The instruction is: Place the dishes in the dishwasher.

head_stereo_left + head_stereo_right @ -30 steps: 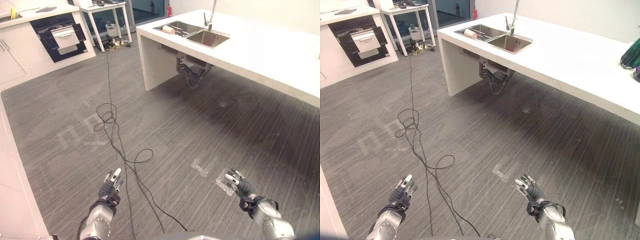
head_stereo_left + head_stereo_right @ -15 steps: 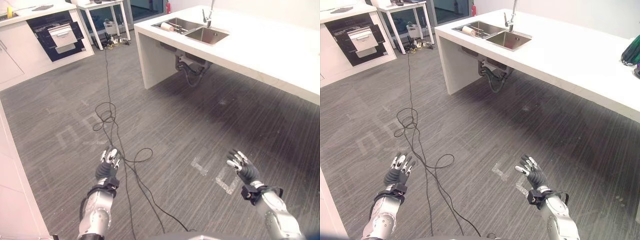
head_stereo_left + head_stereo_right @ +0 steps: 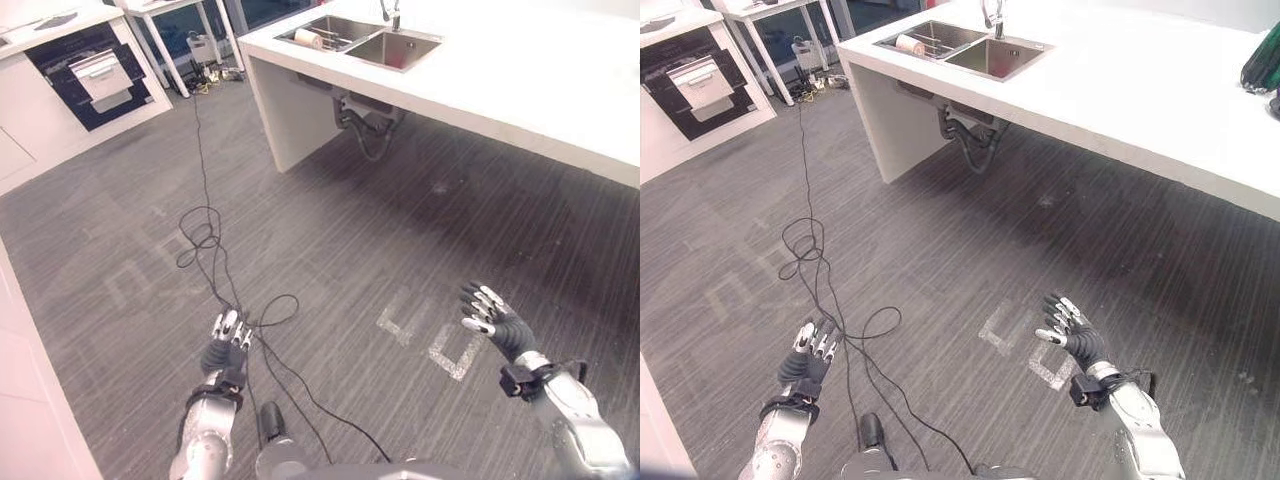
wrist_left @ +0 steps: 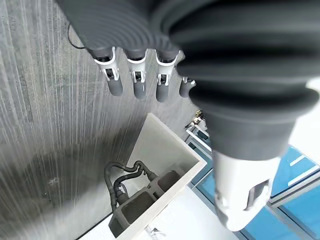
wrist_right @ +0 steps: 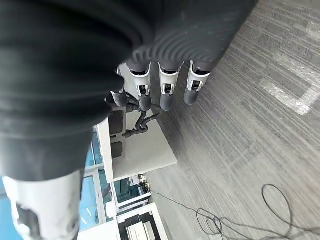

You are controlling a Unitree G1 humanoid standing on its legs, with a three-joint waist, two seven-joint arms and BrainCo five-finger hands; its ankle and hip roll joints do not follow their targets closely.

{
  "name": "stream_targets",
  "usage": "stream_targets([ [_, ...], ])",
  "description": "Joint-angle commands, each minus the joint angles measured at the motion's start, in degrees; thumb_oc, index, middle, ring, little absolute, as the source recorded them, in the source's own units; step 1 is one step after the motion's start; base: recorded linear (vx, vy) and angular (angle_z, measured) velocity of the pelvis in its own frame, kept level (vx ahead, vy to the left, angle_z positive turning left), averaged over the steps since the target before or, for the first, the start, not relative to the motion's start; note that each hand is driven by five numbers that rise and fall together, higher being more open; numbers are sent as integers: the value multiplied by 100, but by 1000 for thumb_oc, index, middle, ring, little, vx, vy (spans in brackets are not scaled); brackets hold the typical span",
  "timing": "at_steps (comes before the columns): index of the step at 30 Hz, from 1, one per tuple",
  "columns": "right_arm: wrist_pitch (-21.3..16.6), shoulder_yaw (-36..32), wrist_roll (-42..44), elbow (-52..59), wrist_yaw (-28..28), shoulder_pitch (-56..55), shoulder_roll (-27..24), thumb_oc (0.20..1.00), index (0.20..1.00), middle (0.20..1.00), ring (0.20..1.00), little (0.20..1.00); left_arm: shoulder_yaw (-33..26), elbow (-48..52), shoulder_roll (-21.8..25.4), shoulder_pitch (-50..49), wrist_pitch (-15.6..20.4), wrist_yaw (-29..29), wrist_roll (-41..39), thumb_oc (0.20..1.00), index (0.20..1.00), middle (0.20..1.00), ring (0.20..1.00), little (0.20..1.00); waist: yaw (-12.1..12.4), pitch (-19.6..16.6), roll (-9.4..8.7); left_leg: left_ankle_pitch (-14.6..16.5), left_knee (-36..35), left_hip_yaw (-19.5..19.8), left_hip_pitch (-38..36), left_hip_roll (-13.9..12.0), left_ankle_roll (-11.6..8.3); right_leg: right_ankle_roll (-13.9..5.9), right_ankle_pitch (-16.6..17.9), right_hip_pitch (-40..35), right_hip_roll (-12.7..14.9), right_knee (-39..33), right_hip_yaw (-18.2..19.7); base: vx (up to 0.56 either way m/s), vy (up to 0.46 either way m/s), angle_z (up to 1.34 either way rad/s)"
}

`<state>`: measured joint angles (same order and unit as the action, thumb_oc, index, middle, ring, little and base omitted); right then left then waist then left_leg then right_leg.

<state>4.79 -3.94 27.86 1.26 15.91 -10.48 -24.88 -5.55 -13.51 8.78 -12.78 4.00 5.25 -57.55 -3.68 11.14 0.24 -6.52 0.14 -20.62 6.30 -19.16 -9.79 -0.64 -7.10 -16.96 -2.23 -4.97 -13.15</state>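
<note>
Both my left hand [image 3: 225, 352] and right hand [image 3: 498, 325] hang open and empty since the sink [image 3: 363, 36] with the dishes sits well ahead.

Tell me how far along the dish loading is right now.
Nothing looks done. Both the left hand and the right hand are open and empty above the floor. A dish lies in the sink across the room; the closed dishwasher stands by the far wall. Fetching and loading remain.
</note>
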Motion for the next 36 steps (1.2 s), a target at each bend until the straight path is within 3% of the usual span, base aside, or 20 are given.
stream_targets([
  [1,-160,-73,578,692,152,258,4,1000,1000,1000,1000,1000,-62,469,352,299,313,122,-188,1000,1000,1000,1000,1000,116,-402,-12,-387,-480,-335,-446,313,74,-663,-312,-272,1020,468,-313,258,323,0],
  [2,-241,-41,500,741,89,278,57,1000,1000,1000,1000,1000,-45,443,406,448,325,147,-182,1000,1000,1000,1000,1000,182,-423,-67,-311,-487,-344,-400,477,278,-800,-223,-266,1194,631,-416,317,407,-1],
  [5,-290,-48,523,988,-141,337,170,1000,1000,1000,1000,1000,62,548,501,761,242,231,108,1000,1000,1000,1000,1000,247,-501,-251,-8,-514,-158,-513,1019,601,-1164,782,295,1871,1773,-506,330,421,37],
  [7,-358,-66,450,1144,-233,276,349,1000,1000,1000,1000,1000,112,576,558,922,-73,198,390,1000,1000,1000,1000,1000,324,-551,-188,223,-514,54,-634,1337,849,-1198,1400,678,2171,3481,-323,463,490,134],
  [8,-466,-26,351,1193,-285,226,387,1000,1000,1000,1000,1000,158,647,561,942,-154,142,520,1000,1000,1000,1000,1000,276,-528,-105,401,-514,228,-824,1475,936,-1085,1465,1342,2077,4361,-100,481,388,112],
  [10,-448,-71,368,1202,-356,212,334,1000,1000,1000,1000,1000,143,724,565,971,-256,150,399,1000,1000,1000,1000,1000,170,-491,-84,445,-514,425,-946,1560,937,-869,1045,1851,1611,3843,-176,479,82,46],
  [11,-413,-202,383,1219,-371,160,200,1000,1000,1000,1000,1000,134,826,594,1062,-444,63,284,1000,1000,1000,1000,1000,32,-413,-176,574,-514,643,-1138,1650,896,-793,897,2046,1258,2637,-510,428,-106,46],
  [12,-414,-213,400,1220,-369,156,191,1000,1000,1000,1000,1000,138,843,597,1064,-459,51,287,1000,1000,1000,1000,1000,9,-397,-179,593,-514,671,-1163,1649,890,-794,909,2028,1240,2533,-543,496,-239,87],
  [14,-490,-355,585,1205,-365,110,123,1000,1000,1000,1000,1000,292,939,656,1058,-583,91,338,1000,1000,1000,1000,1000,-198,-276,-367,899,-514,832,-1426,1769,849,-972,1409,2236,1227,1182,-442,447,-270,123],
  [17,-497,-424,579,1339,-407,22,127,1000,1000,1000,1000,1000,406,1149,704,899,-672,106,254,1000,1000,1000,1000,1000,-314,-170,-327,1161,-514,1025,-1726,1768,820,-1103,1869,2694,1362,190,-410,493,-239,147],
  [21,-766,-374,299,1346,-527,94,93,1000,1000,1000,1000,1000,289,1407,818,726,-774,295,168,1000,1000,1000,1000,1000,-274,-250,-356,1474,-514,838,-2051,1853,897,-1144,2104,2572,1450,35,-662,474,-316,20],
  [24,-741,-361,165,1361,-686,321,-32,1000,1000,1000,1000,1000,196,1578,771,721,-750,263,21,1000,1000,1000,1000,1000,-280,-462,-282,1547,-472,681,-2403,1836,867,-943,1849,2229,1233,177,-774,494,-358,-62],
  [26,-711,-427,228,1387,-683,364,-148,1000,1000,1000,1000,1000,183,1693,705,646,-657,357,-115,1000,1000,1000,1000,1000,-315,-576,-126,1244,81,477,-2434,1577,643,-654,1567,2044,938,152,-888,435,-345,-107],
  [28,-737,-508,131,1400,-625,292,-200,1000,1000,1000,1000,1000,166,1665,589,532,-607,389,-113,1000,1000,1000,1000,1000,-380,-613,-39,516,1364,415,-2084,1262,242,-321,1295,1850,608,105,-732,309,-335,-116],
  [29,-733,-515,117,1409,-627,288,-207,1000,1000,1000,1000,1000,164,1665,575,516,-610,386,-105,1000,1000,1000,1000,1000,-396,-629,-63,400,1537,420,-2000,1262,202,-281,1282,1846,606,98,-701,370,-360,-71],
  [30,-757,-566,75,1432,-602,281,-269,1000,1000,1000,1000,1000,189,1642,496,420,-583,414,-52,1000,1000,1000,1000,1000,-409,-582,-128,-36,2533,397,-1640,1139,0,-112,1104,1608,508,81,-446,299,-276,-77],
  [32,-872,-666,69,1472,-657,308,-332,1000,1000,1000,1000,1000,222,1676,467,320,-531,543,166,1000,1000,1000,1000,1000,-349,-475,-223,-140,3733,521,-962,948,-43,45,972,1346,455,82,-201,349,-267,-77],
  [34,-934,-752,127,1505,-901,428,-391,1000,1000,1000,1000,1000,225,1706,519,318,-532,657,205,1000,1000,1000,1000,1000,-205,-330,-316,171,3810,717,-258,943,201,47,898,1084,432,54,91,309,-58,-68],
  [35,-958,-780,200,1536,-1015,491,-433,1000,1000,1000,1000,1000,219,1784,571,323,-562,658,159,1000,1000,1000,1000,1000,-156,-324,-362,207,3430,725,-133,1023,312,6,862,1032,450,19,228,426,148,-82],
  [36,-949,-821,243,1628,-1055,571,-445,1000,1000,1000,1000,1000,189,1945,631,298,-545,586,220,1000,1000,1000,1000,1000,-99,-332,-285,262,2244,747,-223,1056,394,-105,776,979,413,4,432,401,194,-130],
])
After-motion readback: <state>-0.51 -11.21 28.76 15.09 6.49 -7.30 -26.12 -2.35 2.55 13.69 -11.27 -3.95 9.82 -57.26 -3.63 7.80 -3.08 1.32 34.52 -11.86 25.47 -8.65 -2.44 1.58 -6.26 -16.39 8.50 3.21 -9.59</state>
